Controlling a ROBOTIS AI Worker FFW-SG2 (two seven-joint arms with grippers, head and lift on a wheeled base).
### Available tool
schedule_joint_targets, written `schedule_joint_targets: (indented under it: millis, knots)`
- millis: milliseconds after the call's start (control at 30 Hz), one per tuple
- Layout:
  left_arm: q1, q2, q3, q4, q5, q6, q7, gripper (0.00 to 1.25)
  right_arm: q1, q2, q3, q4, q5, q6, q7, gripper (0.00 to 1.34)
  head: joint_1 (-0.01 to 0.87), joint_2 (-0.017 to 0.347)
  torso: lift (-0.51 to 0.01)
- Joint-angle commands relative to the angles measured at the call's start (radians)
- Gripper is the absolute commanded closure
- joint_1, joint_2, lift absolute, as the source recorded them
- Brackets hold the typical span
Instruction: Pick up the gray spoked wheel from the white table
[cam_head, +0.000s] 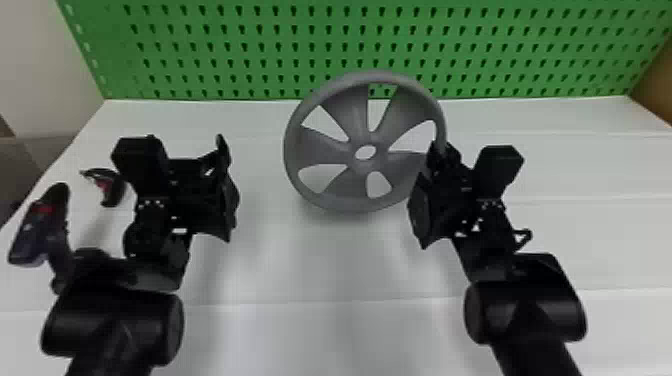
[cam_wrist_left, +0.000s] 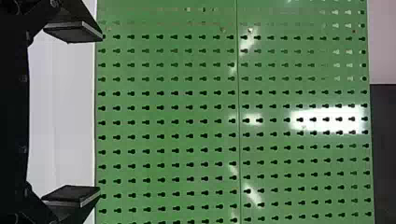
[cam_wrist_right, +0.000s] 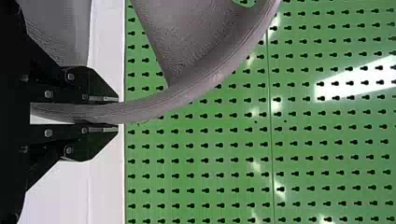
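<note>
Head view: the gray spoked wheel (cam_head: 325, 147) is upright in the upper middle, its rim gripped at the right.
Just right of centre, the right gripper (cam_head: 440, 150) is closed on the rim; in the right wrist view, its fingers (cam_wrist_right: 70, 93) pinch it from both sides. In the head view, the left gripper (cam_head: 192, 150) is left of centre, open and apart from the wheel. A dark tool (cam_head: 37, 232) lies at the left edge, on the white table (cam_head: 310, 330); a green pegboard (cam_head: 225, 45) spans the top.
</note>
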Motion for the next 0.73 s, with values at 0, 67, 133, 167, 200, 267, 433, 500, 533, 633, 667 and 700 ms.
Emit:
schedule_joint_targets:
  millis: [0, 67, 133, 167, 200, 267, 433, 500, 533, 633, 667, 700]
  knots:
    - [0.000, 0.000, 0.002, 0.000, 0.002, 0.000, 0.000, 0.13, 0.001, 0.001, -0.003, -0.007, 0.011, 0.008, 0.000, 1.12, 0.767, 0.021, -0.090]
    - [0.001, 0.000, 0.003, -0.002, 0.002, 0.000, 0.000, 0.13, 0.001, 0.001, -0.005, -0.013, 0.026, 0.010, -0.001, 1.12, 0.767, 0.021, -0.090]
    - [0.001, 0.000, 0.003, -0.002, 0.002, -0.002, 0.000, 0.13, 0.001, 0.001, -0.011, -0.014, 0.026, 0.011, -0.001, 1.12, 0.767, 0.021, -0.090]
    - [0.001, 0.000, 0.003, -0.002, 0.002, -0.002, 0.000, 0.13, 0.001, 0.001, -0.013, -0.014, 0.026, 0.011, -0.003, 1.12, 0.767, 0.021, -0.090]
    - [0.001, 0.000, 0.003, -0.002, 0.002, -0.002, 0.000, 0.13, 0.001, 0.001, -0.016, -0.014, 0.026, 0.011, -0.005, 1.12, 0.767, 0.021, -0.090]
    - [0.001, 0.000, 0.003, -0.002, 0.002, -0.002, 0.000, 0.13, 0.001, 0.001, -0.019, -0.014, 0.026, 0.011, -0.006, 1.12, 0.767, 0.021, -0.090]
    - [0.001, 0.000, 0.005, -0.002, 0.004, -0.002, 0.000, 0.13, 0.001, 0.001, -0.019, -0.014, 0.026, 0.014, -0.006, 1.12, 0.767, 0.021, -0.090]
    - [0.003, 0.000, 0.005, -0.002, 0.005, -0.002, 0.000, 0.13, 0.001, 0.001, -0.019, -0.014, 0.026, 0.014, -0.006, 1.12, 0.767, 0.021, -0.090]
    - [0.003, 0.000, 0.006, -0.002, 0.005, -0.002, 0.000, 0.13, 0.001, 0.001, -0.019, -0.014, 0.024, 0.014, -0.006, 1.12, 0.767, 0.021, -0.090]
    - [0.001, 0.000, 0.006, -0.002, 0.005, -0.002, 0.000, 0.13, 0.001, 0.001, -0.019, -0.014, 0.024, 0.014, -0.008, 1.12, 0.767, 0.021, -0.090]
    - [0.001, 0.000, 0.006, -0.002, 0.005, -0.002, 0.000, 0.13, 0.001, 0.001, -0.019, -0.014, 0.026, 0.013, -0.008, 1.12, 0.767, 0.021, -0.090]
    - [0.001, 0.000, 0.006, -0.002, 0.005, -0.002, 0.000, 0.13, 0.001, 0.001, -0.019, -0.014, 0.026, 0.013, -0.008, 1.12, 0.767, 0.021, -0.090]
